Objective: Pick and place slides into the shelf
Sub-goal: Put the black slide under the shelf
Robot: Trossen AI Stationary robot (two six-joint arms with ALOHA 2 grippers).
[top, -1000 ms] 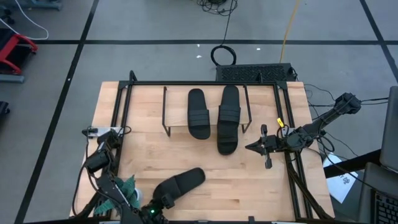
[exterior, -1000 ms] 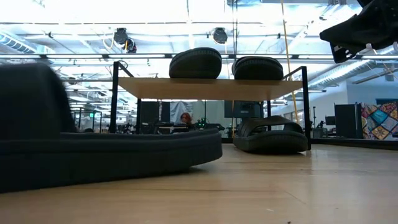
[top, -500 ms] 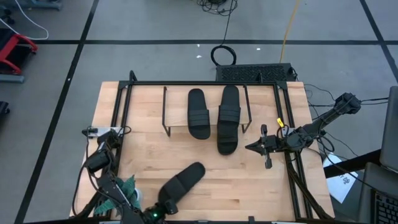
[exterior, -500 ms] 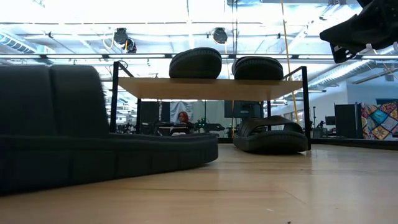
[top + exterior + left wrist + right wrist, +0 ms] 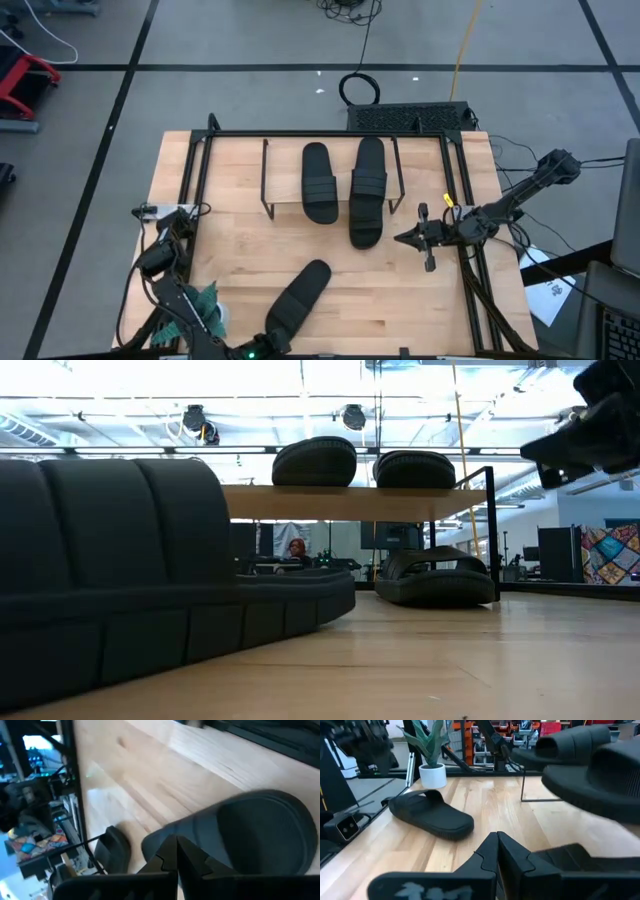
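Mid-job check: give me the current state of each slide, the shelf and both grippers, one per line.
Slide on shelf top, left: lying flat on the plank.
Slide on shelf top, right: lying flat on the plank.
Slide under the shelf: on the table, front end sticking out.
Loose slide: flat on the table near the front edge.
Shelf: upright.
Left gripper: shut, at the loose slide.
Right gripper: shut, empty, beside the shelf.

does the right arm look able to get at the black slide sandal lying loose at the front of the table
Probably yes: bare wood lies between the right gripper and the loose matte black slide sandal, though the left gripper sits at its near end.
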